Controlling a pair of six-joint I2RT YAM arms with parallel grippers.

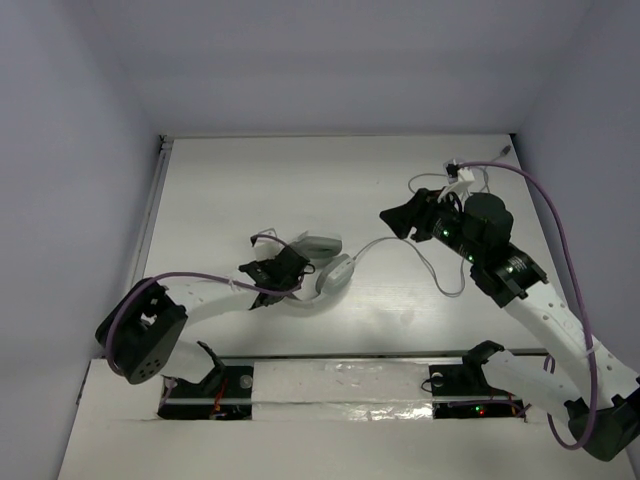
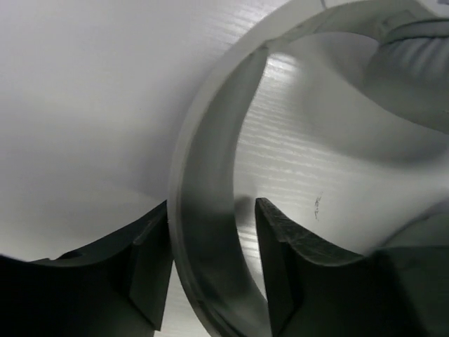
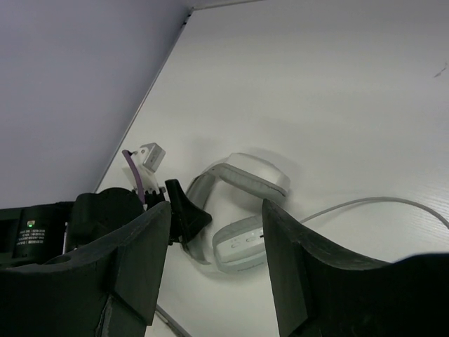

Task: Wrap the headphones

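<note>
The white headphones lie left of the table's middle, their two ear cups side by side. They also show in the right wrist view. My left gripper straddles the grey headband. Its left finger touches the band; a narrow gap shows at the right finger. It is open. The thin white cord runs right from an ear cup and loops; it also shows in the right wrist view. My right gripper hovers open and empty to the right, apart from the cord.
Purple arm cables arc over the right side. The right arm's white wrist camera mount sticks up near the back right corner. A rail runs along the table's left edge. White walls close in the back and both sides.
</note>
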